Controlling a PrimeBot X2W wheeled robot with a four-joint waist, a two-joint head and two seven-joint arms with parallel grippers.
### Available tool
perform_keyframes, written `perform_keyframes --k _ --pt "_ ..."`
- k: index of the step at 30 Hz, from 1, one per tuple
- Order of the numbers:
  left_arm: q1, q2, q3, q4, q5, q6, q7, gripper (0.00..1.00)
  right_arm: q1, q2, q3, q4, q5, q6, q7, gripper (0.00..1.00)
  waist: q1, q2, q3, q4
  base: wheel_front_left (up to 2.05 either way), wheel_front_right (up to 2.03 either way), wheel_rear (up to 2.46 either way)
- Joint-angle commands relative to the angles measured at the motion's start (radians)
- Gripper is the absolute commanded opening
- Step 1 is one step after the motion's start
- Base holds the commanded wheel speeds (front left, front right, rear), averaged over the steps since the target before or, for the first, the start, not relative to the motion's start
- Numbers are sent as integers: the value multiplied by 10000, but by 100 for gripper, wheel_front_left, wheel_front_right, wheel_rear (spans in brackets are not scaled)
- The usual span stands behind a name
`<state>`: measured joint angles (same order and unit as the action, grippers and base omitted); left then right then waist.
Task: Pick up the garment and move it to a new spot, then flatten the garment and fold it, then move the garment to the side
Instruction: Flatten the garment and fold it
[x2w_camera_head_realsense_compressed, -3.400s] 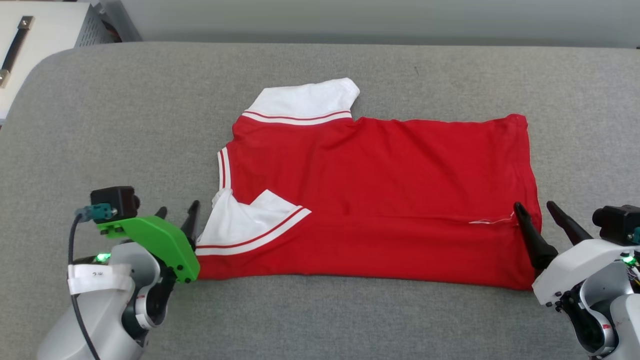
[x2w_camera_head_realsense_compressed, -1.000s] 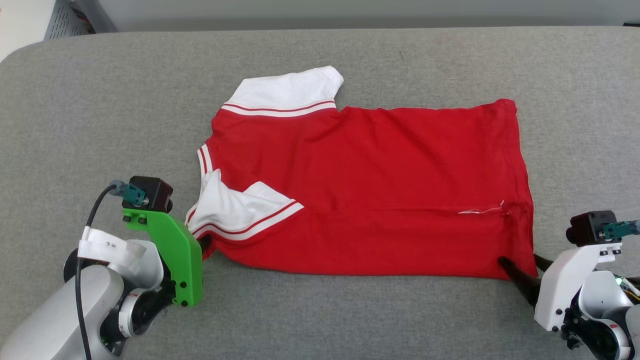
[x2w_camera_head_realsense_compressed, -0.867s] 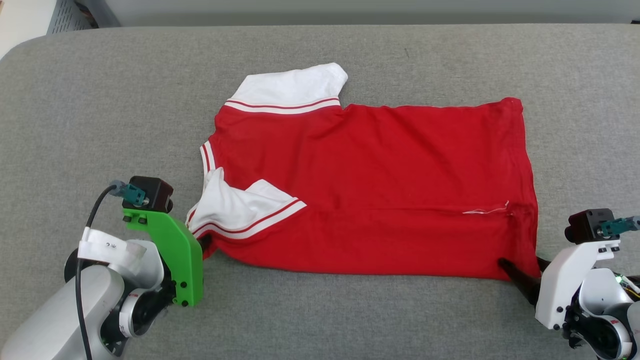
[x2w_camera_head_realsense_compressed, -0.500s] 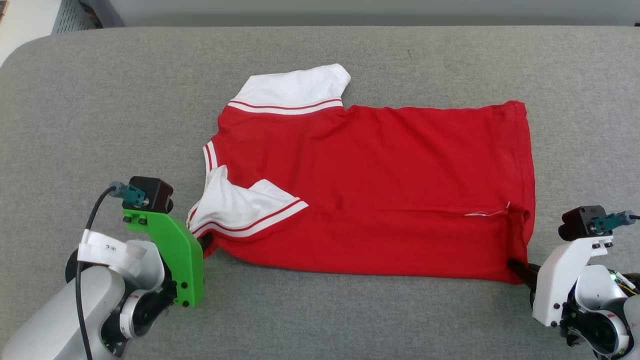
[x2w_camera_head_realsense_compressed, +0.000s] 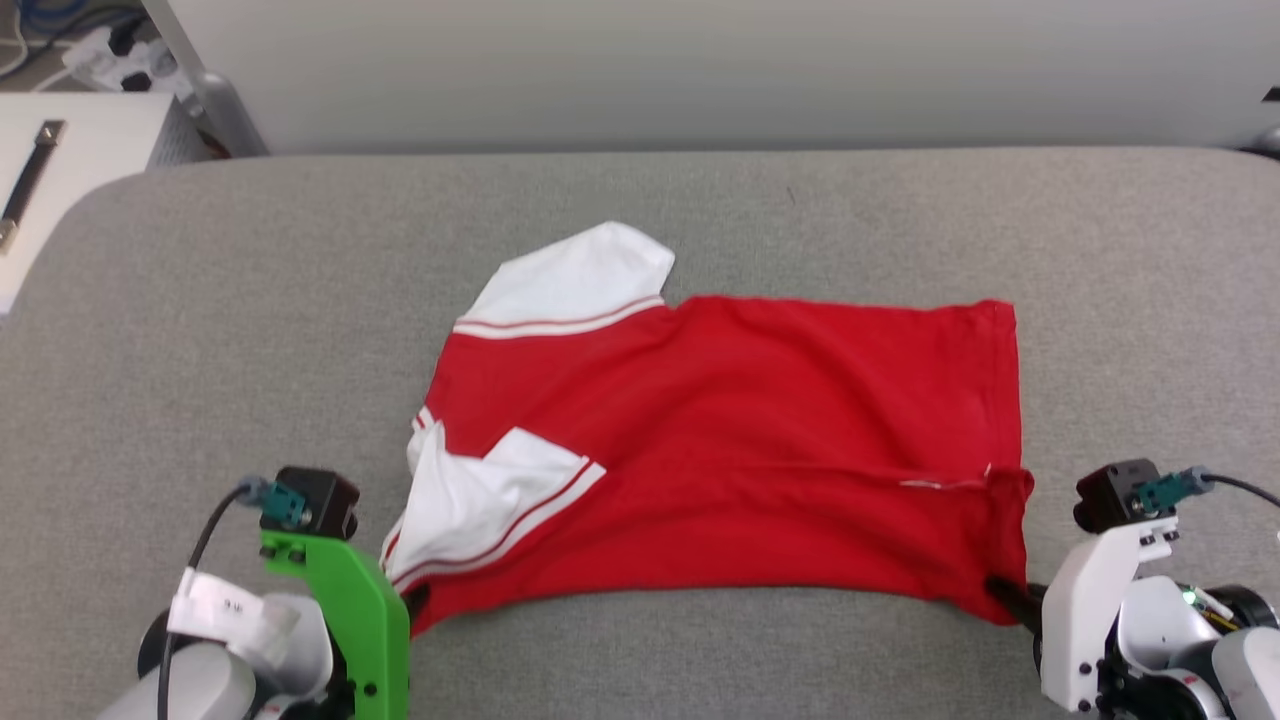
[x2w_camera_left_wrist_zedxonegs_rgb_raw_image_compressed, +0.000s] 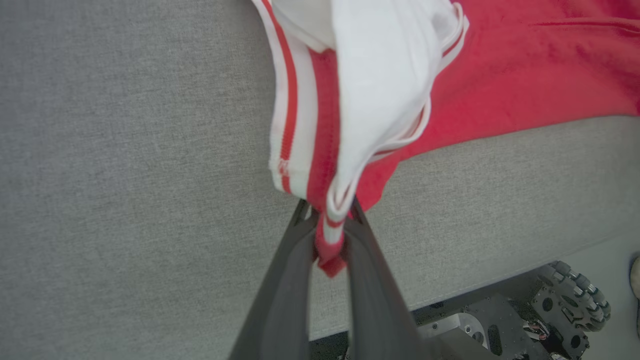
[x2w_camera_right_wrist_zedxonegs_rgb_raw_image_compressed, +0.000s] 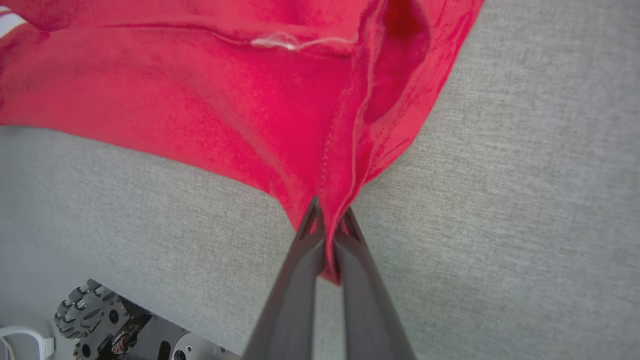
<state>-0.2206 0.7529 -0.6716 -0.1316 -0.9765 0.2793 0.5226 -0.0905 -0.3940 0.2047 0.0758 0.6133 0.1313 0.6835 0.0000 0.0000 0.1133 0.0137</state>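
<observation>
The garment (x2w_camera_head_realsense_compressed: 760, 450) lay spread across the middle of the grey bench (x2w_camera_head_realsense_compressed: 200, 330), with its long side parallel to the bench's near edge and its collar end toward the bench's left edge. The far sleeve (x2w_camera_head_realsense_compressed: 580, 275), white with red-and-white trim, pointed toward the far edge. The near sleeve (x2w_camera_head_realsense_compressed: 480, 500) lay folded over onto the red body.

The left tool (x2w_camera_left_wrist_zedxonegs_rgb_raw_image_compressed: 332, 235) was clamped on the garment's near-left corner. A bunch of red fabric and striped trim was pinched between its two dark fingers, and a small red tuft poked out below the tips. The right tool (x2w_camera_right_wrist_zedxonegs_rgb_raw_image_compressed: 330, 225) was closed tight on the near-right hem corner, and the red cloth gathered into a narrow peak that ran down into its fingertips. Both gripped corners sat close to the bench's near edge, well apart from each other.

A loose white thread (x2w_camera_right_wrist_zedxonegs_rgb_raw_image_compressed: 280, 42) lay along a crease near the right corner. A wheeled base (x2w_camera_right_wrist_zedxonegs_rgb_raw_image_compressed: 95, 310) showed below the bench's near edge. A white cabinet (x2w_camera_head_realsense_compressed: 70, 170) stood beyond the far-left corner.
</observation>
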Motion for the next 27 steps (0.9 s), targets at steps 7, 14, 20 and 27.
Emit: perform_keyframes --k 7,14,20,27 --pt "1346 491 204 -539 -424 527 -254 0 1137 -160 -143 -475 289 -6 207 0 0 0 -1061 23 0 0 0" --pt "2428 746 351 -869 -883 897 -423 0 2271 76 -760 -989 195 -6 645 0 0 0 -1249 95 0 0 0" --pt "2573 306 229 -302 -1068 720 -604 0 2763 483 -1110 -1030 -53 -6 809 0 0 0 -968 134 0 0 0" --pt "2146 -365 164 850 -1186 337 -782 0 2781 879 -1231 -666 -130 -6 479 34 0 0 -697 115 0 0 0"
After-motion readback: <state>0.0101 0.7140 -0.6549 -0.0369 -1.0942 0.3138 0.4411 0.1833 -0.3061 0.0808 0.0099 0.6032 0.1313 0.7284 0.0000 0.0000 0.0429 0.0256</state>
